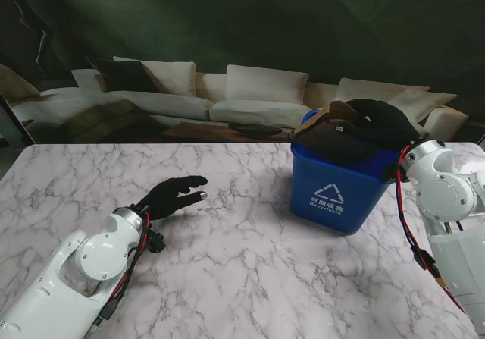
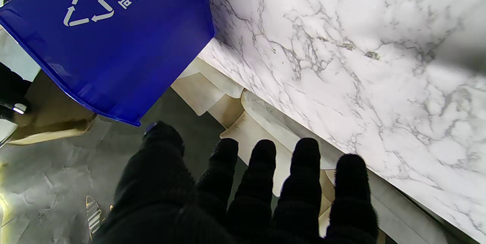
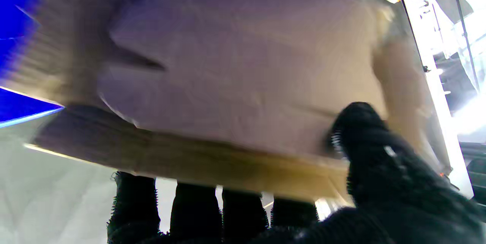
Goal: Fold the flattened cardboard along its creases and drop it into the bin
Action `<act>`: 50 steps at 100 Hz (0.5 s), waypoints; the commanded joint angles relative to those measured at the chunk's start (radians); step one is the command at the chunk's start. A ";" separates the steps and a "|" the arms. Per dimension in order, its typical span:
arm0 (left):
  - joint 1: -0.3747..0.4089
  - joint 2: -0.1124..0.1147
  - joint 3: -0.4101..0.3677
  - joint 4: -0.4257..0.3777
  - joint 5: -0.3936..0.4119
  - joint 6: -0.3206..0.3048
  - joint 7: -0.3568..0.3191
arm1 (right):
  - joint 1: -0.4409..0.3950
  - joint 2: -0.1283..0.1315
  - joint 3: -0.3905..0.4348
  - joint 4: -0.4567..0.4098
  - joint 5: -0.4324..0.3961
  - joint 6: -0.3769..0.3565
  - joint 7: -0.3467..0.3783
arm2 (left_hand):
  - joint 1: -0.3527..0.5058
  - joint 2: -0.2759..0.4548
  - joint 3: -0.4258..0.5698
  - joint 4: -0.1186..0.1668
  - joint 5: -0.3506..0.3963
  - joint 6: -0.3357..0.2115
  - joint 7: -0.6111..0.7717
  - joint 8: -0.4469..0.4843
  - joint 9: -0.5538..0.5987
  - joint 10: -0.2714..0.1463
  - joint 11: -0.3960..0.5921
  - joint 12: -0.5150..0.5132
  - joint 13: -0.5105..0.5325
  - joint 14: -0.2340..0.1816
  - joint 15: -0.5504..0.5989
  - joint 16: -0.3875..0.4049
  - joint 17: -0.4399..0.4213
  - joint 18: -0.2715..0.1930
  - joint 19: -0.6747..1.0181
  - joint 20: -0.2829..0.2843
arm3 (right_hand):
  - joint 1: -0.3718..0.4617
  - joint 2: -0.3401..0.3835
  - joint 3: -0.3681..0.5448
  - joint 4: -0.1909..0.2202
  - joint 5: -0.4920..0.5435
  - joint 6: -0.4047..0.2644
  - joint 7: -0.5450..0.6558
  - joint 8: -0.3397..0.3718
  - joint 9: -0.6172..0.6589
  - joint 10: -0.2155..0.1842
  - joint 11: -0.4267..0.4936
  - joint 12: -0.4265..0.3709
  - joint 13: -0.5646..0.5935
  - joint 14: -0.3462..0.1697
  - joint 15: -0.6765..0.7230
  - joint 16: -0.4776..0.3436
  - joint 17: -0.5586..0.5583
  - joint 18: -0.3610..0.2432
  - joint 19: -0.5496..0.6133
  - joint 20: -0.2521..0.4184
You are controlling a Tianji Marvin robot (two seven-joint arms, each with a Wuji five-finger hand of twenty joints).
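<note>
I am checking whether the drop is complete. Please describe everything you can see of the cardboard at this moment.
The cardboard is plain brown and folded into a thick stack with a cut flap showing. It lies across the open top of the blue bin, partly sticking out above the rim, not yet fully inside. The right hand is letting go of it, thumb on one face and fingers under the edge. The wrist view is blurred, so finer detail is unclear.

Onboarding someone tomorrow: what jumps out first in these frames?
The blue recycling bin on the right of the marble table draws the eye, with the folded cardboard at its mouth. The right hand is opening to release that cardboard over the bin; the wrist view shows the thumb on one face, fingers on the other. The left hand hovers open over bare table on the left.
</note>
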 commanded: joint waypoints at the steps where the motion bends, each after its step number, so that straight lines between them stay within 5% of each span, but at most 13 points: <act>1: -0.002 0.000 0.004 0.001 -0.003 0.002 -0.016 | -0.002 0.003 0.001 0.003 0.000 0.007 0.006 | 0.008 0.044 -0.003 0.007 -0.001 0.012 -0.011 0.005 0.009 -0.001 -0.019 0.004 0.003 0.001 0.002 0.009 -0.017 0.019 0.027 -0.003 | -0.074 0.038 -0.064 0.030 -0.052 0.039 -0.065 0.019 -0.064 0.010 -0.038 -0.027 -0.059 -0.006 -0.054 -0.034 -0.036 -0.049 -0.045 -0.027; 20: -0.002 0.000 0.004 0.001 -0.003 0.002 -0.016 | 0.001 -0.001 0.004 0.001 0.029 0.005 -0.001 | 0.007 0.045 -0.002 0.007 -0.005 0.012 -0.013 0.004 0.009 -0.001 -0.019 0.004 0.001 0.002 0.001 0.009 -0.017 0.020 0.027 -0.003 | -0.166 0.083 -0.173 0.031 -0.157 0.080 -0.164 -0.009 -0.163 0.024 -0.097 -0.066 -0.140 -0.010 -0.113 -0.078 -0.085 -0.082 -0.115 -0.068; 50: -0.007 -0.002 0.008 0.004 -0.018 0.011 -0.015 | -0.018 -0.002 0.026 -0.088 0.047 -0.065 -0.010 | -0.003 0.060 -0.004 0.005 -0.011 0.013 -0.015 0.003 0.008 -0.003 -0.019 0.005 -0.003 0.001 -0.001 0.008 -0.028 0.018 0.019 -0.005 | -0.111 0.138 -0.250 0.051 -0.153 0.052 -0.148 0.019 -0.153 0.007 -0.075 -0.061 -0.129 -0.020 -0.109 -0.081 -0.083 -0.055 -0.109 -0.063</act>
